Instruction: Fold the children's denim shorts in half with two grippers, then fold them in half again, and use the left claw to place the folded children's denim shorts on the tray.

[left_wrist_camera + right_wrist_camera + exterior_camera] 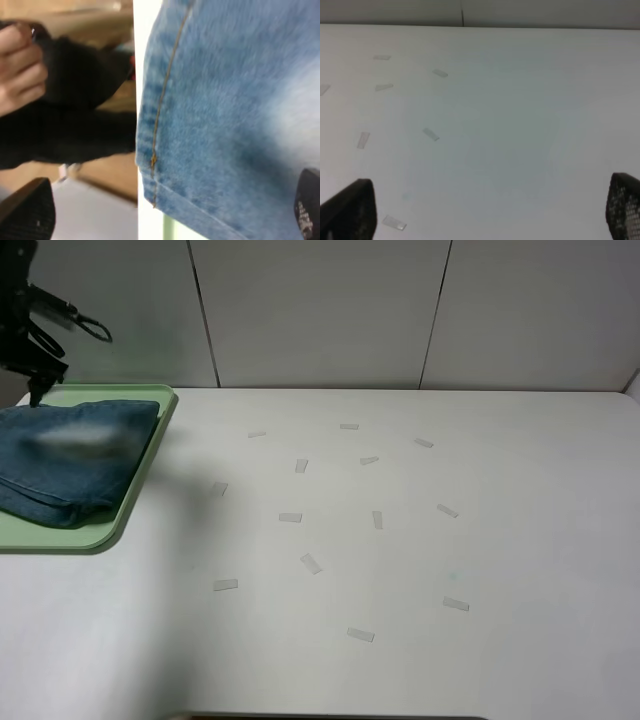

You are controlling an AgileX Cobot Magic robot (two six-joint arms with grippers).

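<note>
Wide-spread jaws are seen on both arms, and nothing is held between them. On the left claw [165, 210] one black fingertip [27, 210] is seen beyond the table's edge, while the other shows over the fabric at the far side of the wrist picture; the denim between them lies flat and ungripped. In the high view this claw [35, 390] is moving over the tray [140, 495], though contact with the cloth cannot be judged because the view is blurred there. The children's denim shorts [75, 460] are laid folded on the pale green tray, at the left edge of the white table [400, 570], with a strip of bare tray showing at the near rim. The right gripper [492, 215] is shown above bare tabletop, well apart from the shorts, with only small pale tape strips [311, 563] scattered beneath it. A person's hand [20, 70] is glimpsed past the table edge in the left wrist view.
</note>
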